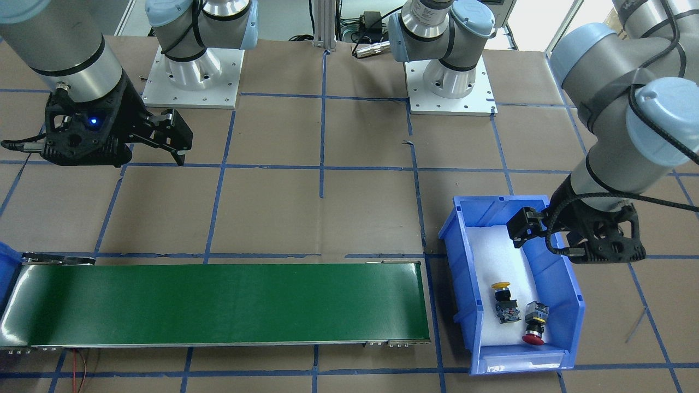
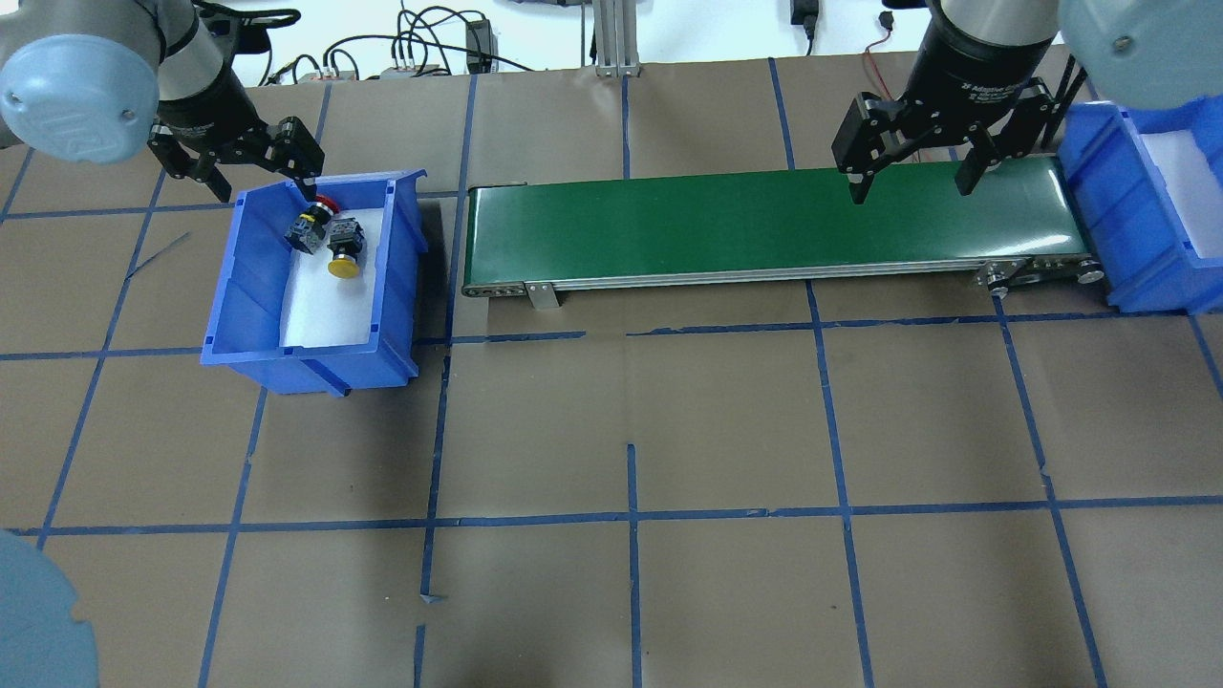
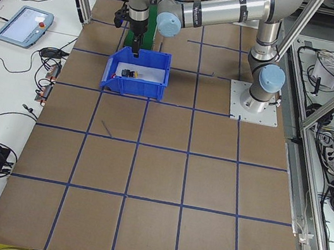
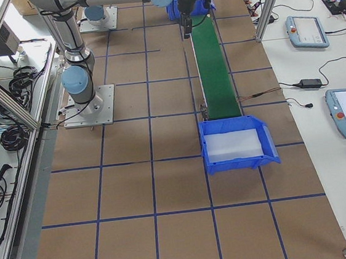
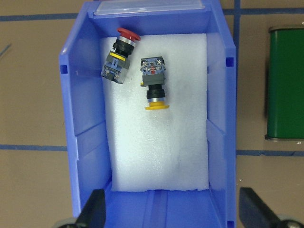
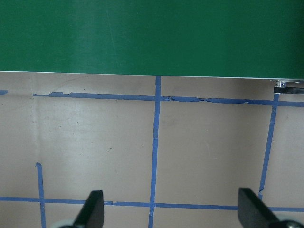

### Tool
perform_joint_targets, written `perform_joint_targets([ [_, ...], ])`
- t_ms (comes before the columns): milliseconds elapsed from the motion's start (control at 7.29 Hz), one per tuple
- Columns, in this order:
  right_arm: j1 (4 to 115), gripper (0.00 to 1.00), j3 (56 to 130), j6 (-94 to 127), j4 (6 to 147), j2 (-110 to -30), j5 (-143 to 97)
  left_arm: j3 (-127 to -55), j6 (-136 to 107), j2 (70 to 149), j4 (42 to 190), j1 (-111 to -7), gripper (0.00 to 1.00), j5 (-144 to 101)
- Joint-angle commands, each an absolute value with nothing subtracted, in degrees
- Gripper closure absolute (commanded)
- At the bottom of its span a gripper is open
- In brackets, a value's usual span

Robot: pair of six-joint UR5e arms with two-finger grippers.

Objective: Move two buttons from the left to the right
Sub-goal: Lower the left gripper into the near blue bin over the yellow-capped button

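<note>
Two buttons lie on their sides on white foam in the blue bin point(image 2: 225, 287) on my left. The red-capped button point(image 5: 118, 56) point(image 2: 313, 220) point(image 1: 534, 325) rests near the bin's far wall. The yellow-capped button point(image 5: 154, 83) point(image 2: 344, 250) point(image 1: 505, 301) lies just beside it. My left gripper point(image 2: 258, 180) point(image 5: 173, 213) point(image 1: 532, 229) hangs open above the bin's end nearer the robot's base, holding nothing. Over the table between the green conveyor belt point(image 2: 745, 225) and the robot's base, my right gripper point(image 2: 910, 189) point(image 6: 171, 213) point(image 1: 172, 139) is open and holds nothing.
A second blue bin point(image 2: 1113, 205) point(image 4: 238, 160) with a white foam floor stands at the belt's right end. The belt point(image 1: 218, 300) runs between the two bins. Brown paper with blue tape lines covers the table point(image 2: 631, 430). Both arm bases point(image 1: 194, 76) stand behind.
</note>
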State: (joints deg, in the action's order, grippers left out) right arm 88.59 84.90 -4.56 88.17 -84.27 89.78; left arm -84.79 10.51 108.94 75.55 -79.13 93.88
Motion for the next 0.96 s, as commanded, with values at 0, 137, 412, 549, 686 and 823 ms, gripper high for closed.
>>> perform_joint_targets([
  [0, 88.59, 0.00, 84.99, -4.92, 88.24, -84.20, 89.74, -84.64, 10.63, 114.75, 69.48, -79.19, 0.00, 92.47],
  [137, 88.59, 0.00, 84.99, -5.27, 88.24, -84.20, 89.74, -84.55, 10.72, 117.22, 66.39, -79.10, 0.00, 90.55],
  [412, 88.59, 0.00, 84.99, -5.45, 88.24, -84.11, 89.82, -85.07, 10.64, 118.91, 65.22, -79.10, 0.00, 90.61],
  [549, 88.51, 0.00, 84.99, -5.45, 88.24, -84.02, 89.82, -84.82, 10.63, 120.74, 65.21, -79.10, 0.00, 90.53],
  [686, 88.51, 0.00, 84.99, -5.45, 88.24, -84.11, 89.74, -84.90, 10.72, 121.72, 65.21, -79.01, 0.02, 90.53],
  [823, 88.51, 0.00, 84.99, -5.45, 88.24, -84.11, 89.82, -84.90, 10.72, 121.90, 65.21, -79.01, 0.02, 90.53],
])
